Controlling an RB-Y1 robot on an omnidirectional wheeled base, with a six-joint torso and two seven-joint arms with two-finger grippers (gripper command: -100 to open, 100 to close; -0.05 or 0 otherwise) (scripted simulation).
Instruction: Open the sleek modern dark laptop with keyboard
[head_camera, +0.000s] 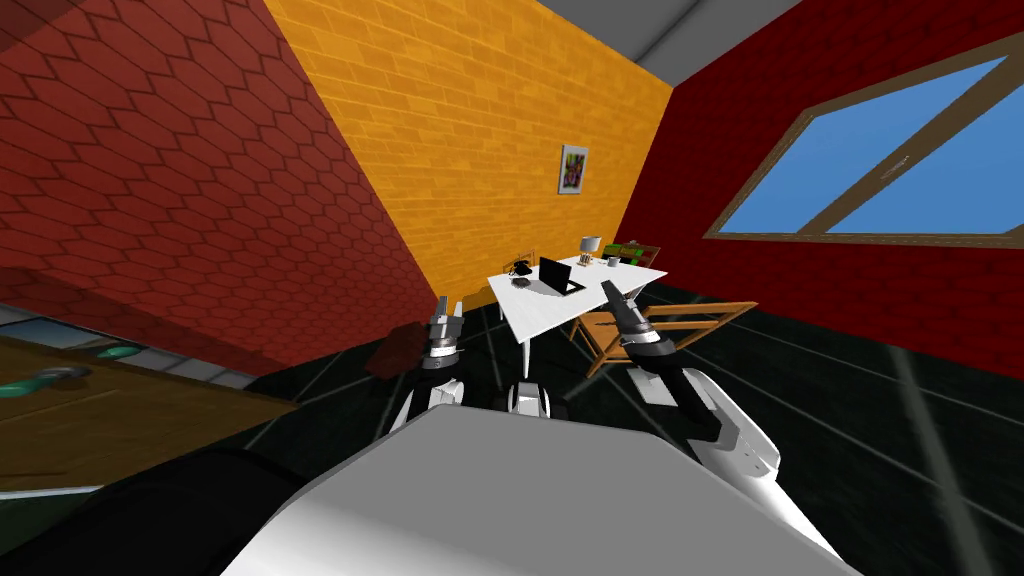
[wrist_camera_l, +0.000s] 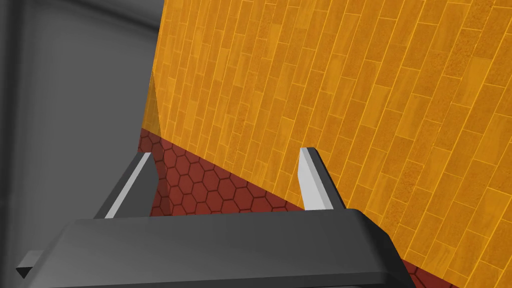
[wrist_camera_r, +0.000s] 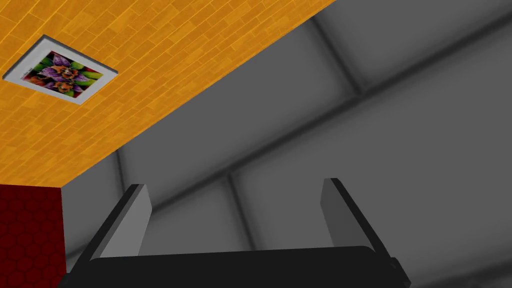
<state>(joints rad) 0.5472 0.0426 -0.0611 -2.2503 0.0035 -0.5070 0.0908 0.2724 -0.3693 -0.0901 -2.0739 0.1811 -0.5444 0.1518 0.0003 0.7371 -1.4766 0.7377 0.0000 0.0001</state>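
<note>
Both jaws stand wide apart and hold nothing: the left gripper (wrist_camera_l: 226, 153) and the right gripper (wrist_camera_r: 234, 183) each show two bare blades with open space between them. In the head view both are raised in front of the chest, the left one to the left and the right one to the right. The dark laptop (head_camera: 558, 276) sits on a white table (head_camera: 545, 312) far ahead, well beyond both grippers, with its lid standing up from the base. A black telephone (head_camera: 519, 267) lies just left of it. A wooden chair (head_camera: 655, 325) stands at the table's right, near side.
</note>
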